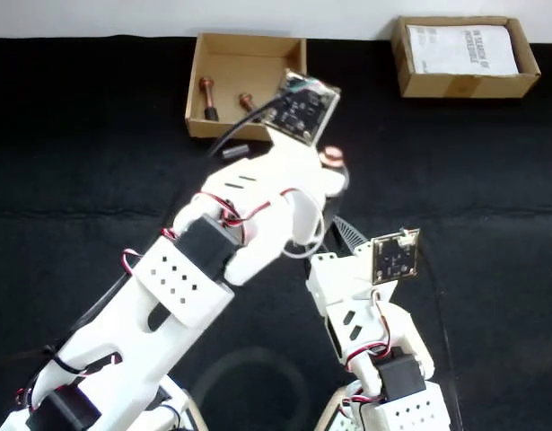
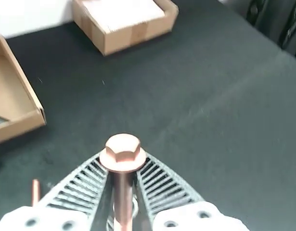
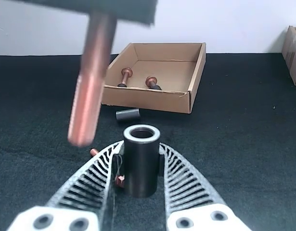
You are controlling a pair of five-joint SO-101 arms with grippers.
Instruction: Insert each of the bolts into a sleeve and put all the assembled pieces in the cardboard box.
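My left gripper [image 2: 122,166] is shut on a copper bolt [image 2: 122,153], head up, shank hanging down. In the right wrist view that bolt's shank [image 3: 90,82] hangs tilted, above and just beside the dark sleeve [image 3: 141,161], apart from it. My right gripper [image 3: 141,147] is shut on this upright sleeve, bore facing up. From above, the bolt head [image 1: 330,158] shows at the left gripper [image 1: 334,172], with the right gripper [image 1: 345,233] just below. The cardboard box [image 1: 231,63] holds two assembled pieces [image 1: 207,97] [image 1: 249,101].
A loose sleeve [image 3: 127,114] lies on the black mat in front of the box [image 3: 188,98]. A small loose bolt [image 3: 93,152] lies near my right fingers. A second cardboard box [image 1: 410,76] with a printed sheet stands at the back right.
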